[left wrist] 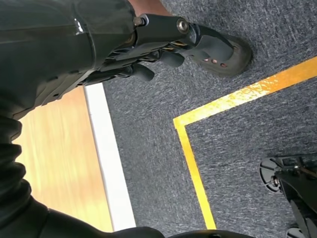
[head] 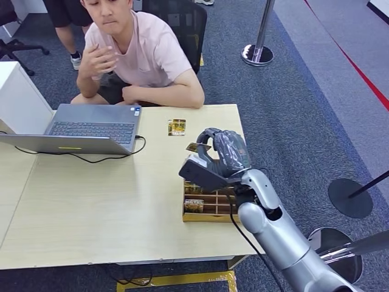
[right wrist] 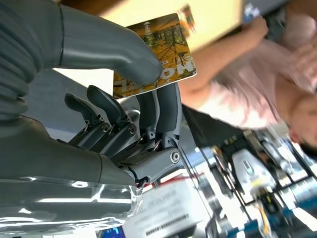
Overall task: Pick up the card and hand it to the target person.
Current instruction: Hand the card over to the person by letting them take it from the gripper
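You see the glossy yellow-printed card [right wrist: 160,52] pinched flat between the thick grey thumb and dark fingers of the right hand [head: 220,155], above the wooden slotted box [head: 208,204] on the pale table [head: 92,201]. The left hand [left wrist: 179,42] hangs over grey carpet, fingers loosely extended, holding nothing.

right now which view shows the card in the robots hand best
The right wrist view: the card sits close up, pinched between the right hand's thumb and fingers, its yellow print readable. The head view shows it as a small sliver above the box. The left wrist view looks at carpet.
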Robot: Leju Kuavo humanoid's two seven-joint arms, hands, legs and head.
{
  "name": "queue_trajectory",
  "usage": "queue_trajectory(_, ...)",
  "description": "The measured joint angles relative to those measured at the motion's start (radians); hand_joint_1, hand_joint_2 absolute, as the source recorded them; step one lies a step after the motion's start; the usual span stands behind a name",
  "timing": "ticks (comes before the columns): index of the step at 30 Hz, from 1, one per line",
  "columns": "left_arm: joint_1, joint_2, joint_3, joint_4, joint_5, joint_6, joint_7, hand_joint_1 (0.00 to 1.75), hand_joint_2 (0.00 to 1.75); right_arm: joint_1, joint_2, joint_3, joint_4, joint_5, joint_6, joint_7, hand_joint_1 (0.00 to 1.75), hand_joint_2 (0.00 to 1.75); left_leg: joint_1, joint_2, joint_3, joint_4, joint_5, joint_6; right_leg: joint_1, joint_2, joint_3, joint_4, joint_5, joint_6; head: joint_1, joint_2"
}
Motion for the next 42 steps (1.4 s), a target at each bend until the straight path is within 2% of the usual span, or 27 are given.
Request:
queue_trajectory(6,-0.001,0.000,0.000,0.000,-0.004,-0.003,-0.003,0.00,1.75,0.020,0.000,-0.023,-0.022,0.043,-0.119,-0.096,1.62,1.75,0.000,0.000,0.000,0.000,0.000,0.000,0.000,0.000,0.000,0.000,0.000,0.000,0.000,0.000)
queue_trajectory(11,-0.007,0.000,0.000,0.000,-0.017,-0.010,0.000,0.00,1.75,0.012,0.002,-0.020,-0.003,0.164,-0.183,-0.131,1.62,1.75,0.000,0.000,0.000,0.000,0.000,0.000,0.000,0.000,0.000,0.000,0.000,0.000,0.000,0.000)
queue_trajectory(15,-0.017,0.000,-0.001,0.000,-0.026,-0.012,0.004,0.00,1.75,-0.036,0.013,-0.007,0.081,0.272,-0.305,-0.191,1.62,1.75,0.000,0.000,0.000,0.000,0.000,0.000,0.000,0.000,0.000,0.000,0.000,0.000,0.000,0.000)
queue_trajectory(19,-0.026,0.000,-0.001,0.000,-0.030,-0.013,0.010,0.00,1.75,-0.106,0.041,0.011,0.217,0.317,-0.408,-0.224,1.62,1.75,0.000,0.000,0.000,0.000,0.001,0.000,0.000,0.000,0.000,0.000,0.001,0.000,0.000,0.000)
queue_trajectory(25,-0.031,0.000,-0.001,0.000,-0.030,-0.013,0.017,0.00,1.75,-0.191,0.097,0.023,0.402,0.337,-0.418,-0.213,1.62,1.75,0.000,0.000,0.000,0.000,0.001,0.000,0.000,0.000,0.000,0.001,0.001,0.000,0.000,0.000)
queue_trajectory(33,-0.031,0.000,-0.001,0.000,-0.030,-0.019,0.020,0.00,1.75,-0.271,0.135,0.039,0.547,0.357,-0.398,-0.188,1.62,1.75,0.000,0.000,-0.001,0.000,0.001,0.000,0.000,0.000,0.000,0.000,0.001,0.000,0.000,0.000)
queue_trajectory(37,-0.031,0.000,-0.002,0.000,-0.031,-0.025,0.019,0.00,1.75,-0.322,0.163,0.043,0.649,0.356,-0.382,-0.172,0.00,1.75,0.000,0.000,0.000,0.000,0.002,-0.001,0.000,0.000,0.000,0.000,0.001,0.000,0.000,0.000)
queue_trajectory(39,-0.031,0.000,-0.004,0.000,-0.035,-0.028,0.013,0.00,1.75,-0.335,0.173,0.043,0.688,0.353,-0.382,-0.171,0.00,1.75,0.000,0.000,-0.001,0.000,0.002,0.000,0.000,0.000,0.000,0.001,0.001,0.000,0.000,0.000)
queue_trajectory(42,-0.031,0.000,-0.006,0.000,-0.031,-0.016,0.002,0.00,0.44,-0.348,0.183,0.046,0.724,0.341,-0.389,-0.171,0.00,1.75,0.000,0.000,-0.001,0.000,0.002,0.000,0.000,0.000,0.000,0.001,0.001,0.000,0.000,0.000)
